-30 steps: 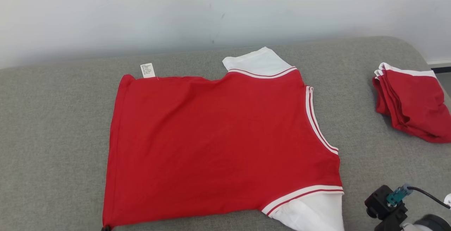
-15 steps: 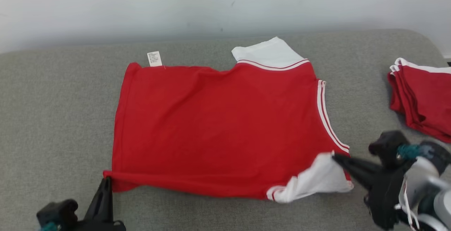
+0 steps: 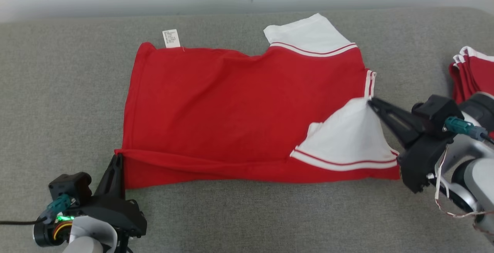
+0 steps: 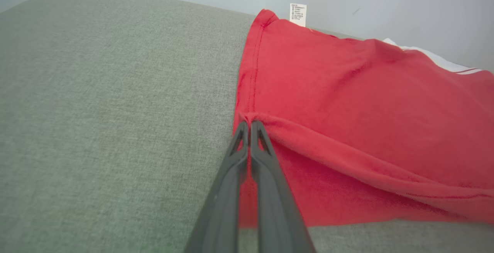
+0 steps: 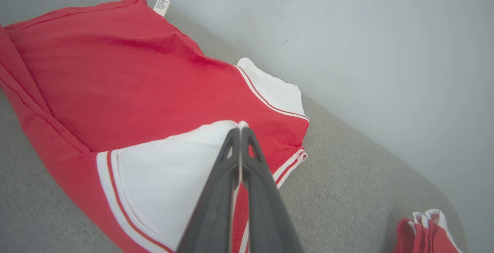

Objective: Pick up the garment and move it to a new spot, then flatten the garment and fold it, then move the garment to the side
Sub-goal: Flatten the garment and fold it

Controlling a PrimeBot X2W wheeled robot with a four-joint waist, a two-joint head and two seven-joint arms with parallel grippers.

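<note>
Pinching the red shirt (image 3: 231,102) at both near corners now. The left hand (image 3: 117,156), lower left of the frame, is clamped tight on the hem corner. The right hand (image 3: 370,101), right of centre, is closed on the tip of the near white sleeve (image 3: 347,137). That sleeve is turned over onto the red body.

The shirt sits mid-frame on the grey couch (image 3: 58,90), its long axis running left to right. Its far edge, with the white label (image 3: 171,38) and the far sleeve (image 3: 305,33), lies up the frame from both hands. That's the line that matters, I'd say: the near edge hangs between the two hands, each nearest its own end, and the fold would carry it up-frame towards that far edge.

The right hand sits higher up the frame than the left, so the near edge slants.

Hard to read: the label's print is too small. The folded red pile (image 3: 472,75) at the right edge is cut off and partly behind the right arm. What's creased under the turned flap, I can't tell.
</note>
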